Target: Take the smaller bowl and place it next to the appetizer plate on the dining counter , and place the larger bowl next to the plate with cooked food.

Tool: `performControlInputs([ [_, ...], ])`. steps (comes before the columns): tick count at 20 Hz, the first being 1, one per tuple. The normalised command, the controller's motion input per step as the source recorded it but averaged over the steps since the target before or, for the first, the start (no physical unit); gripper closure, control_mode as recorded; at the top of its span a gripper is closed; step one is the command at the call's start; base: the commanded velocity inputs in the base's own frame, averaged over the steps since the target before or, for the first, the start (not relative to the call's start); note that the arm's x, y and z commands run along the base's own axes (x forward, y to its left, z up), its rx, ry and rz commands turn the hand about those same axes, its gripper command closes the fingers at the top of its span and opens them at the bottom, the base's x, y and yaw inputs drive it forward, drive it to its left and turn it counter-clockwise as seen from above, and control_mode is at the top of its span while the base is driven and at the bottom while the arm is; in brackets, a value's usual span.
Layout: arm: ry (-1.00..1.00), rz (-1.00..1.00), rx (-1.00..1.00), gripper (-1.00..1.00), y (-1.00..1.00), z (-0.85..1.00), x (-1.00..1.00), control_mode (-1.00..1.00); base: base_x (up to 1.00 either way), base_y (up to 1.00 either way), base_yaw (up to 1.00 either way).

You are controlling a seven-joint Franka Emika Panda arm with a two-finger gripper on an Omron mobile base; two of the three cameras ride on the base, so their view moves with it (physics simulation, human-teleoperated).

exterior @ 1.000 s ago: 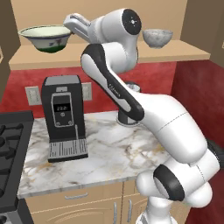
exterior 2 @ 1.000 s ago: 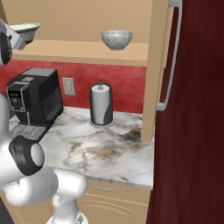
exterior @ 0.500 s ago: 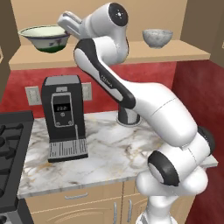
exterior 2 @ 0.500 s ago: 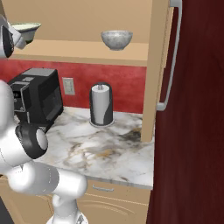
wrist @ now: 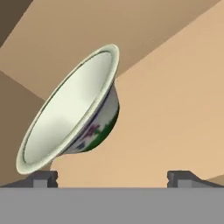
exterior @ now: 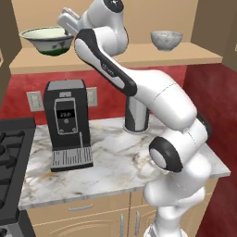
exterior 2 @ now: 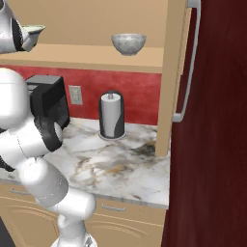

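The larger bowl (exterior: 46,39), cream with a green foot, stands at the left end of a wooden wall shelf (exterior: 139,55). In the hand view this bowl (wrist: 74,109) appears tilted and close, just beyond my fingertips (wrist: 43,178). My gripper (exterior: 64,19) is open with nothing between its fingers, right beside the bowl's right rim; I cannot tell whether it touches. The smaller bowl (exterior: 166,40), mottled grey-white, sits on the same shelf far to the right (exterior 2: 129,43). The dining counter, the appetizer plate and the plate with cooked food are out of view.
Under the shelf is a marble wall counter (exterior: 115,162) with a black coffee machine (exterior: 69,122) and a paper towel holder (exterior 2: 112,116). A stove (exterior: 11,152) is on the left. A dark red fridge (exterior 2: 212,120) stands to the right.
My arm has swung left along the shelf, bringing the open gripper closer to the larger bowl. Neither bowl has moved.
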Motion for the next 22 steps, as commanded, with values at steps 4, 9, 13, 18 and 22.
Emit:
performControlInputs([
  [4,0.12,-0.02,-0.01,-1.0,0.23,0.0,0.49,-1.0,0.0,0.0,0.0],
  [9,0.11,-0.02,-0.02,-1.0,0.25,0.0,0.48,-1.0,0.0,0.0,0.0],
  [13,0.08,-0.01,-0.03,-1.0,0.25,0.0,0.46,-1.0,0.0,0.0,0.0],
  [18,0.02,-0.01,-0.06,-1.0,0.31,0.0,0.39,-1.0,0.0,0.0,0.0],
  [22,0.02,-0.01,-0.06,1.0,0.32,0.0,0.32,-1.0,0.0,0.0,0.0],
])
